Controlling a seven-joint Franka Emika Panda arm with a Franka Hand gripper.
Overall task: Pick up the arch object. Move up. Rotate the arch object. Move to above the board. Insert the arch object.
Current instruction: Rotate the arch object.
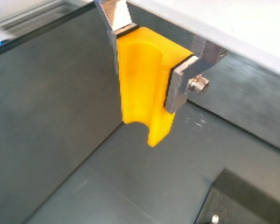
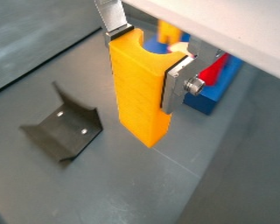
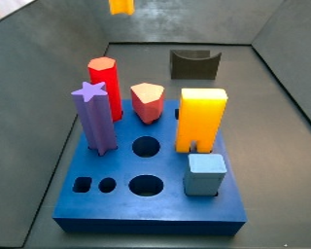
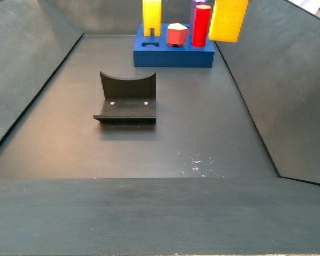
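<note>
My gripper [image 1: 150, 59] is shut on the arch object [image 1: 143, 87], a yellow-orange block with a curved groove, and holds it upright, high above the dark floor. Both wrist views show the silver fingers [image 2: 178, 83] clamping its two sides near the top. The arch object also shows at the top edge of a side view [image 3: 120, 6] and hanging in the air near the board in a side view [image 4: 230, 20]. The blue board [image 3: 120, 199] lies on the floor with pegs standing in it and open holes in its top. It also appears in a wrist view [image 2: 213, 87].
On the board stand a purple star peg [image 3: 93, 117], a red peg [image 3: 104, 83], a pink peg [image 3: 147, 102], a big yellow-orange block [image 3: 201, 119] and a grey-blue cube [image 3: 205, 175]. The fixture [image 4: 125, 98] stands mid-floor. Dark walls enclose the bin.
</note>
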